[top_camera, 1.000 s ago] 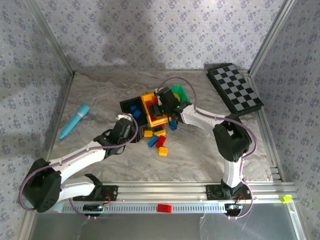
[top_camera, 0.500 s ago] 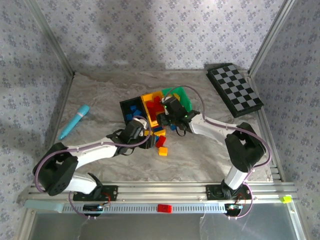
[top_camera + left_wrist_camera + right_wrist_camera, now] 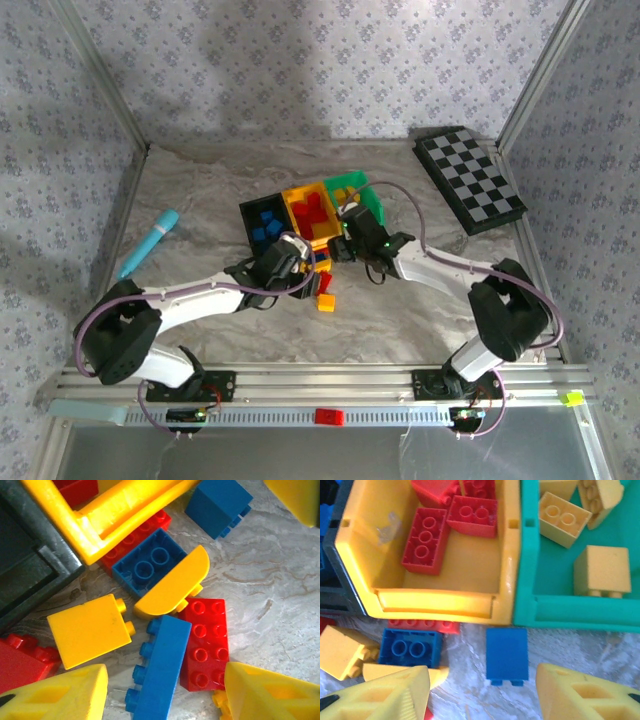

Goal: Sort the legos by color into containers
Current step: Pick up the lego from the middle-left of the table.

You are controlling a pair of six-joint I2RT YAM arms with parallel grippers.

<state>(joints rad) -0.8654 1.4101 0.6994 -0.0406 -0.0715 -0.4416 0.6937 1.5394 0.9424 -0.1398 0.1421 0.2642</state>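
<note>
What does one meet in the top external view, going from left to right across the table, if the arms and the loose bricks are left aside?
cyan marker pen → black bin → yellow bin → green bin → checkerboard

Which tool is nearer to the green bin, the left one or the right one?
Right. The right tool hangs just before the green bin; the left tool is over loose bricks by a corner of the yellow bin.
</note>
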